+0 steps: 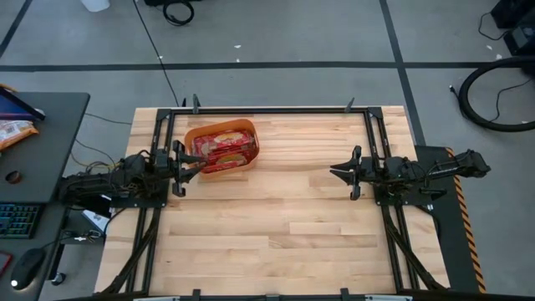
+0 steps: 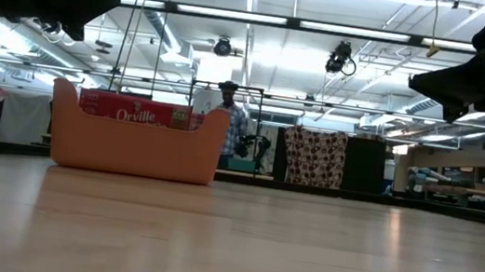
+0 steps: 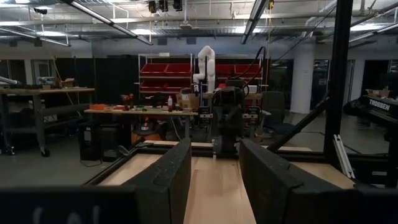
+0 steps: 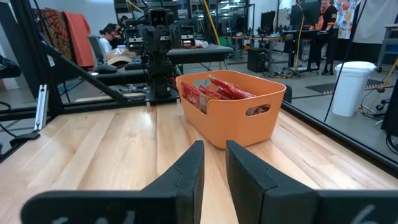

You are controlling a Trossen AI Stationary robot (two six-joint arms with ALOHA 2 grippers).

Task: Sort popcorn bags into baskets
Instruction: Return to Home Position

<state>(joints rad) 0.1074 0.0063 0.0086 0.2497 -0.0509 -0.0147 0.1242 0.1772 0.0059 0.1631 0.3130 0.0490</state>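
Note:
An orange basket (image 1: pixel 222 150) stands on the table's far left part, also in the low view (image 2: pixel 136 144) and the right wrist view (image 4: pixel 231 114). Red popcorn bags (image 1: pixel 222 147) lie stacked inside it; their edges show above its rim (image 2: pixel 133 109) (image 4: pixel 214 91). My left gripper (image 1: pixel 197 164) hovers level beside the basket's left near side, open and empty (image 3: pixel 214 180). My right gripper (image 1: pixel 334 174) waits over the table's right part, pointing at the basket, fingers a narrow gap apart (image 4: pixel 214 168), holding nothing.
A black frame (image 1: pixel 276 109) runs along the table's far edge and both sides. Bare wood (image 1: pixel 276 217) stretches between the arms and toward the near edge. A desk with a keyboard and an orange-and-white snack bag (image 1: pixel 15 132) stands off the table's left. People stand in the room behind.

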